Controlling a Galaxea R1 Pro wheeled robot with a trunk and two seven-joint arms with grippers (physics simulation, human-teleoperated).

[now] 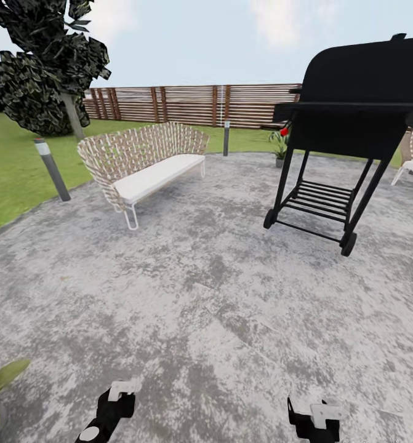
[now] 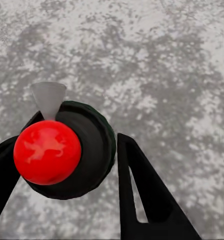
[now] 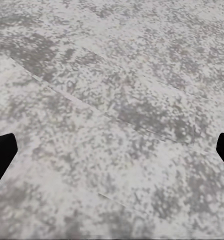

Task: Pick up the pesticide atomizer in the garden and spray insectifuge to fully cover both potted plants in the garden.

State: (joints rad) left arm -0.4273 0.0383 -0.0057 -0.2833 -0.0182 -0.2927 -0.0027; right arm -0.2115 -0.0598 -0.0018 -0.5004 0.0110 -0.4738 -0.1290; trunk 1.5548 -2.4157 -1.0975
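Left tool (image 2: 67, 165) clenched on pesticide atomizer (image 2: 87, 150), red cap facing wrist camera, held over grey stone patio (image 1: 218, 295). Right tool (image 3: 112, 150) released, fingers wide apart, nothing between them.

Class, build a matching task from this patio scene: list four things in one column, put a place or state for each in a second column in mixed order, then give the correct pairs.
Things:
1. wicker sofa
2. black grill
3. left claw
4. right claw

Places or states:
A. wide open over bare stone patio
B. closed around the pesticide atomizer with its red top
C. standing on the patio, on wheels, at the head view's right
D. at the patio's left edge, near a grey lamp post

Pairs: 1-D, 2-C, 3-B, 4-A
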